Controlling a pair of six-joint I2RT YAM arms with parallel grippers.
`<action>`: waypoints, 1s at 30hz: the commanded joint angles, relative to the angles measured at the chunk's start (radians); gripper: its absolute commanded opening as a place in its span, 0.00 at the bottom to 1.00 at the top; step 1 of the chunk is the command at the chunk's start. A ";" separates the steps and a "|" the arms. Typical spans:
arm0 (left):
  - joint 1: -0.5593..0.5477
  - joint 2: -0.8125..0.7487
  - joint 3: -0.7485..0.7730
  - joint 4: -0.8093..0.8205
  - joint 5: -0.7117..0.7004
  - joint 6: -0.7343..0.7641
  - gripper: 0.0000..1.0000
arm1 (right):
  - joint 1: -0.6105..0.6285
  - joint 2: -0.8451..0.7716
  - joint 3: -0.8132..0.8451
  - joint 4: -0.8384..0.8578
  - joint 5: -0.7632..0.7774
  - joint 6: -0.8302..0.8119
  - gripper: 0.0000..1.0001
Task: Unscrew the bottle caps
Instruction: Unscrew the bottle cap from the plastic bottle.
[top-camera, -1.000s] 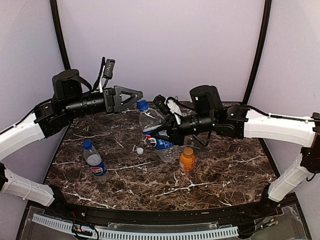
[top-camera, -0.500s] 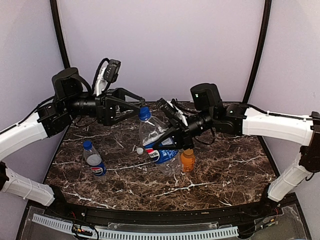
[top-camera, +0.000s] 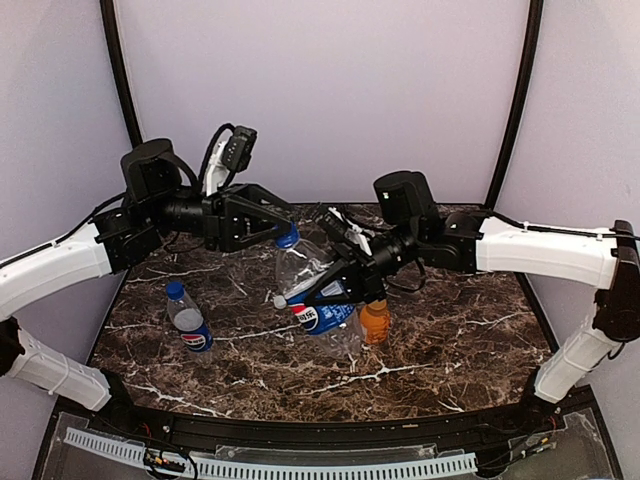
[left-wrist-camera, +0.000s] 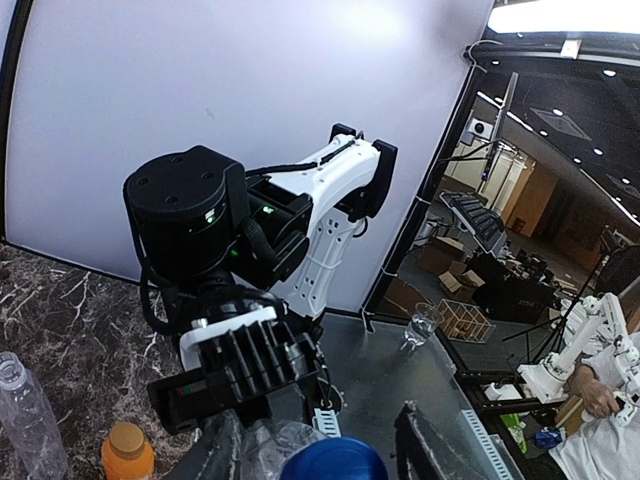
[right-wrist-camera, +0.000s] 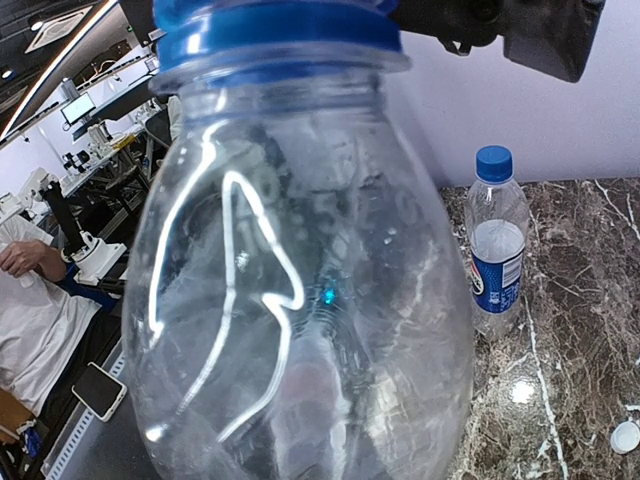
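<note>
Left pincer (top-camera: 276, 226) stood spread, straddling the blue cap (top-camera: 288, 239) just left of frame centre. Right pincer (top-camera: 343, 284) pinched the bottle (top-camera: 305, 270) mid-body, long axis tilted, cap end pointing upper left toward the spread pincer.

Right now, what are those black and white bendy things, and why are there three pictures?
They are two robot arms. One picture looks down from above. The other two come from little cameras on the wrists. The right gripper, a hand with two fingers, holds a big clear bottle. The left gripper has its fingers on either side of that bottle's blue cap, not squeezing yet, I think. On the marble table stand a small Pepsi bottle and a short orange bottle.
</note>
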 joint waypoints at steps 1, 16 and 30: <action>-0.001 -0.003 -0.018 0.054 0.037 -0.018 0.49 | -0.007 0.020 0.028 0.037 0.005 0.011 0.05; -0.005 -0.008 -0.021 -0.009 -0.048 0.012 0.34 | -0.016 -0.010 0.003 0.076 0.085 0.056 0.02; -0.006 -0.021 -0.034 -0.018 -0.116 0.022 0.40 | -0.024 -0.010 -0.005 0.078 0.126 0.060 0.01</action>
